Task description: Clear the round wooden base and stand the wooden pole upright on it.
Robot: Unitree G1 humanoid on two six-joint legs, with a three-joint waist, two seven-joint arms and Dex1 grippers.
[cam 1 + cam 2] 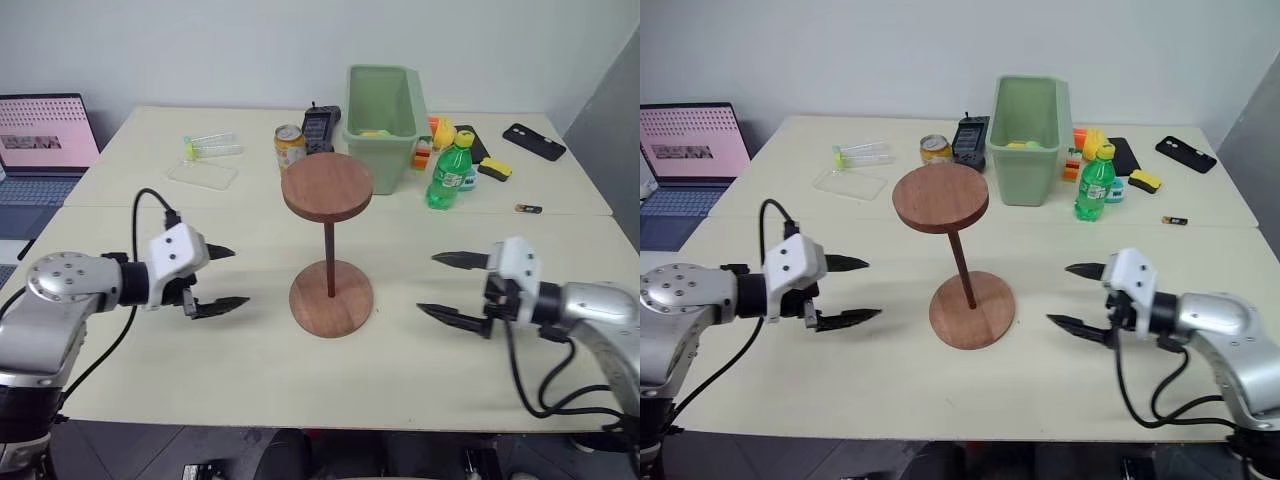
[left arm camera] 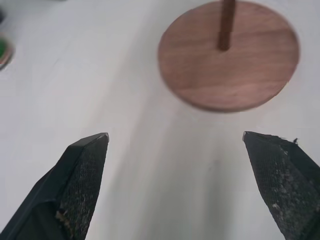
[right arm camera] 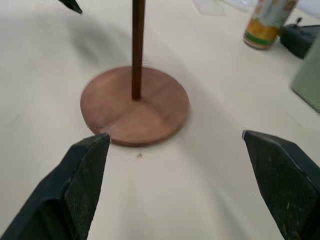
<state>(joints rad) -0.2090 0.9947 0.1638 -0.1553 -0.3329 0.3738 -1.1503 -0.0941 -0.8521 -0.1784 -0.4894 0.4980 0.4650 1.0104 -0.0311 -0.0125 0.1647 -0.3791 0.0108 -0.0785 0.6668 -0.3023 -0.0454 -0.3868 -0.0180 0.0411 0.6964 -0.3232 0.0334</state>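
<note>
The wooden pole [image 1: 329, 262] stands upright in the centre of the round wooden base [image 1: 331, 298], its foot set in the base's middle and its fixed disc at the top, held level above the base. We see the base lying flat on the pale worktop [image 1: 250, 360], near the front edge, and nothing else rests on it.

Our left gripper [image 1: 224, 278] hovers just left of the base, its two black fingers spread wide with nothing between them, the tips pointing toward the base but apart from it. Our right gripper [image 1: 445, 285] hangs on the opposite side of the base, also spread wide and empty, tips aimed at the base with a clear gap of worktop between. In the left wrist view the base [image 2: 229, 55] and the pole's foot [image 2: 226, 25] lie beyond the parted fingers [image 2: 82, 175]; in the right wrist view the base [image 3: 135, 105] with the pole [image 3: 136, 47] rising from it sits ahead of the parted fingers [image 3: 85, 185].

Behind the base, further back on the worktop, we see a green bin [image 1: 381, 115], a yellow drink can [image 1: 290, 147] and a dark handset [image 1: 320, 127]. Behind and to the right of the base stands a green bottle [image 1: 451, 172]. Far behind and to the left of the base, an open laptop [image 1: 45, 135] shows a pink screen.
</note>
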